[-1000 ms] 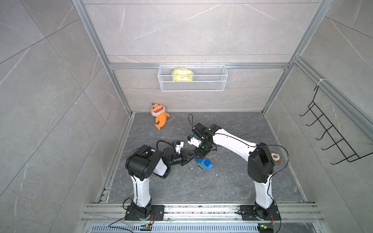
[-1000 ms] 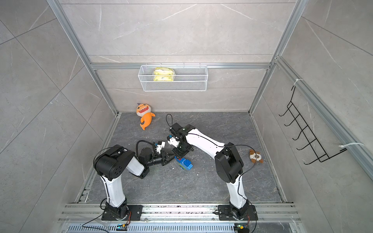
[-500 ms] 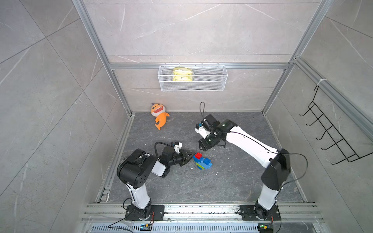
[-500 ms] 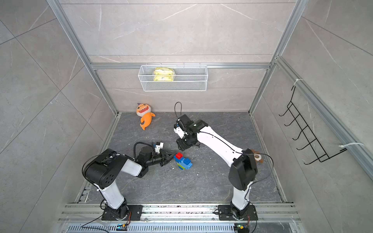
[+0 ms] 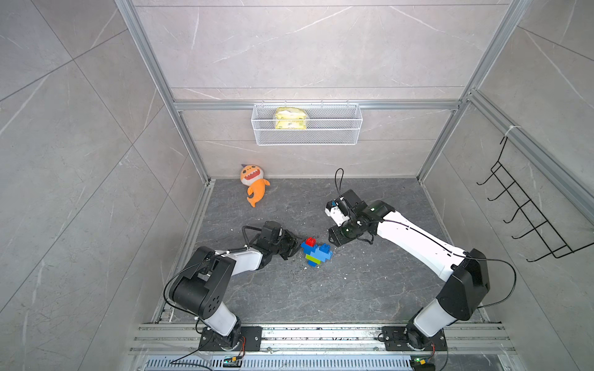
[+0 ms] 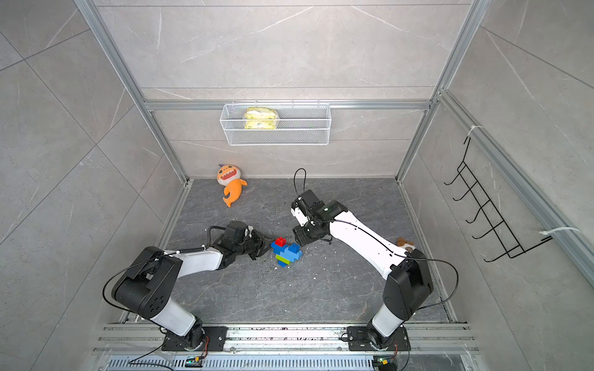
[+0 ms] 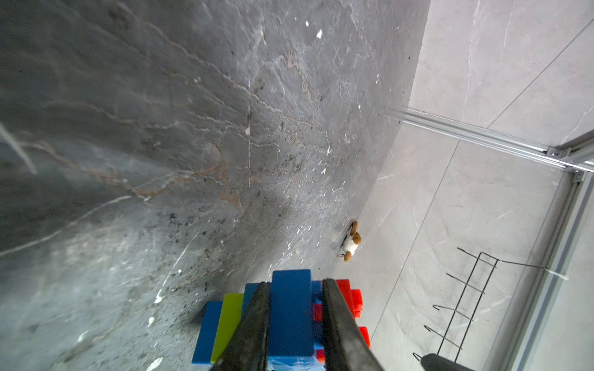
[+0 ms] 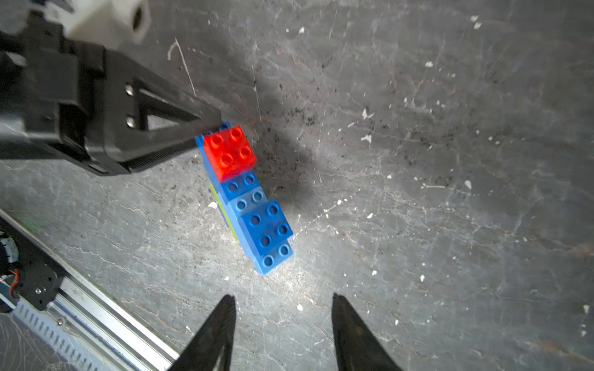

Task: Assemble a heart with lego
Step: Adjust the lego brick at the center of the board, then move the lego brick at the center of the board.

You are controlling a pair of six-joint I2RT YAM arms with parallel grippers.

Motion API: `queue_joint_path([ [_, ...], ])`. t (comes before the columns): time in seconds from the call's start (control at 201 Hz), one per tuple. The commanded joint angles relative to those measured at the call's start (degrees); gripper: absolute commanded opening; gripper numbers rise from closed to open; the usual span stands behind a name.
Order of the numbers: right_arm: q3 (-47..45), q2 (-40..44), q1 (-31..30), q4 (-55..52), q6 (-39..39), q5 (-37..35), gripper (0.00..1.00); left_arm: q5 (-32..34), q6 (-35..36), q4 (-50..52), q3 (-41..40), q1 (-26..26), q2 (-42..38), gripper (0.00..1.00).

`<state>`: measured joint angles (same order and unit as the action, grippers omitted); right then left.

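While the left hand (image 7: 295,283) is clasping a blue brick (image 7: 291,308) at one end of the heart (image 5: 316,255), that stepped cluster is sitting on the dark bench (image 5: 353,289) between the two arms (its red brick (image 8: 229,152) nearest that hand). The right hand (image 8: 283,297) is hovering near it, its jaws spread and gripping nothing.

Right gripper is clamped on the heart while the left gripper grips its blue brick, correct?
No: the right gripper is open and clear of the heart, as the right wrist view shows. The left gripper does grip its blue brick.
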<state>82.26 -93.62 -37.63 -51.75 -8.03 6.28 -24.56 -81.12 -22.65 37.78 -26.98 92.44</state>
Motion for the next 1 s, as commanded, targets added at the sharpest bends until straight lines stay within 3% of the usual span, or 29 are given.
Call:
queue_joint_path([
  [0.0, -2.98, 2.71, 0.13, 2.28, -1.17, 1.99, 0.51, 2.43, -2.29, 2.91, 0.48, 0.44, 2.46, 0.34],
  [0.219, -10.6, 3.51, 0.28, 6.33, -3.13, 5.19, 0.51, 3.63, -2.26, 2.32, -0.25, 0.53, 2.64, 0.47],
  [0.379, -16.46, 1.95, 0.02, 13.21, -7.74, 11.79, 0.49, 5.32, 0.54, 5.49, -0.94, 0.92, -0.4, 0.48],
  [0.473, -18.5, -1.2, 0.05, 17.12, -9.87, 10.93, 0.45, 8.61, 2.49, 7.92, -2.94, 1.3, -4.43, 0.48],
  [0.698, -14.7, -10.54, 0.03, 20.1, -11.18, 8.62, 0.24, 17.67, 8.98, 18.85, -7.95, 2.38, -18.83, 0.49],
  [0.867, -8.08, -18.17, 0.19, 19.06, -9.56, 5.08, 0.22, 22.16, 10.96, 25.5, -12.75, 4.49, -29.59, 0.51],
  [0.992, -0.58, -22.7, 0.2, 19.13, -8.96, 3.58, 0.22, 23.41, 12.57, 27.98, -13.28, 4.9, -32.41, 0.51],
])
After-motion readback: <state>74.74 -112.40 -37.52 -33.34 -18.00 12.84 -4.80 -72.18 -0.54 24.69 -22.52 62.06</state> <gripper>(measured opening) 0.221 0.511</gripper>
